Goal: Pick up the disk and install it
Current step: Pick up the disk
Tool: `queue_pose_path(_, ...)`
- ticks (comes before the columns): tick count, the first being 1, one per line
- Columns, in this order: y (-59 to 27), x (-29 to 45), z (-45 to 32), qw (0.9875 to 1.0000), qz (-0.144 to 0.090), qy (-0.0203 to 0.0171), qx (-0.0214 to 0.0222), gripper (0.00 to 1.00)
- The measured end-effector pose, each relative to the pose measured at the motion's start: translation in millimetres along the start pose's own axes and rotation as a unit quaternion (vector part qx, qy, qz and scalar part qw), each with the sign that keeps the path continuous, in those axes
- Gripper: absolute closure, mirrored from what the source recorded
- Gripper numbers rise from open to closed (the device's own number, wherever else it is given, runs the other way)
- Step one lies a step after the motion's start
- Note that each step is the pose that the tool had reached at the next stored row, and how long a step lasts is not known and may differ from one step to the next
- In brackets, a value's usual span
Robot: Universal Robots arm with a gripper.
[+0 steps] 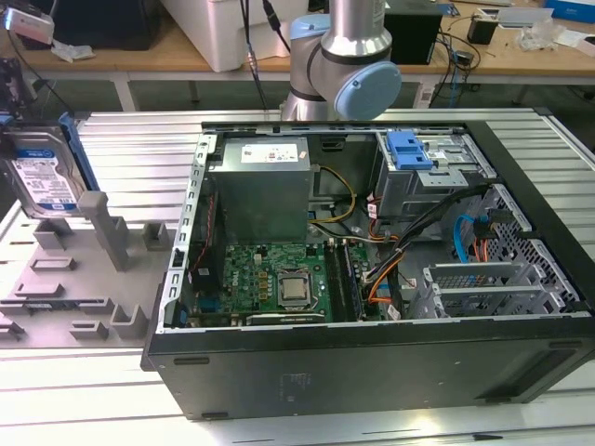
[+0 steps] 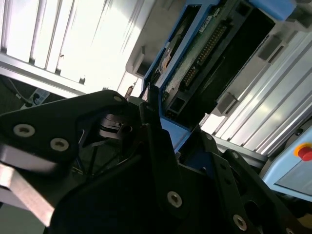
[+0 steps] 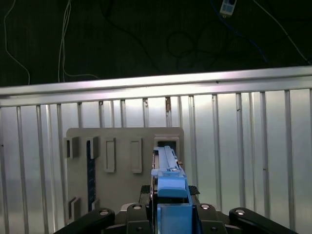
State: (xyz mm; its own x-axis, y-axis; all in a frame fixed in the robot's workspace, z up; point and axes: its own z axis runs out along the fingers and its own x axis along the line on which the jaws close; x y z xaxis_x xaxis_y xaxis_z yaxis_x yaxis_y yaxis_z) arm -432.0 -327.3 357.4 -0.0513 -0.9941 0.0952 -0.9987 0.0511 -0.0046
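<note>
Gripper (image 3: 169, 210) fingers (image 2: 156, 131) clenched on the disk (image 1: 42, 177) at the exterior view's left.
It stands upright over the grey fixture (image 1: 104, 228), well apart from the computer case (image 1: 372, 358); a firm, square hold should prevent snagging.

In the exterior view the arm (image 1: 346, 51) stands at the upper middle of the frame. A silver tube comes down from the top edge into a grey joint, and the joint's round pale blue cap (image 1: 368, 89) is turned toward the camera and the exterior view's right. In both wrist views the black gripper (image 3: 169, 192) has its linkage bars (image 3: 100, 217) spread out to either side, dotted with bright screw heads. Its slim fingers (image 2: 152, 114) are drawn in against the disk (image 3: 168, 161), which sits edge-on between them and juts out past the fingertips.
</note>
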Motion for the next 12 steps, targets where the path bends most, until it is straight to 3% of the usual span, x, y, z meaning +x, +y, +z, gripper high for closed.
queue_pose_path(12, -0.1, 1.8, -19.5, 1.0000, 0.000, 0.0053, 0.0003, 0.63)
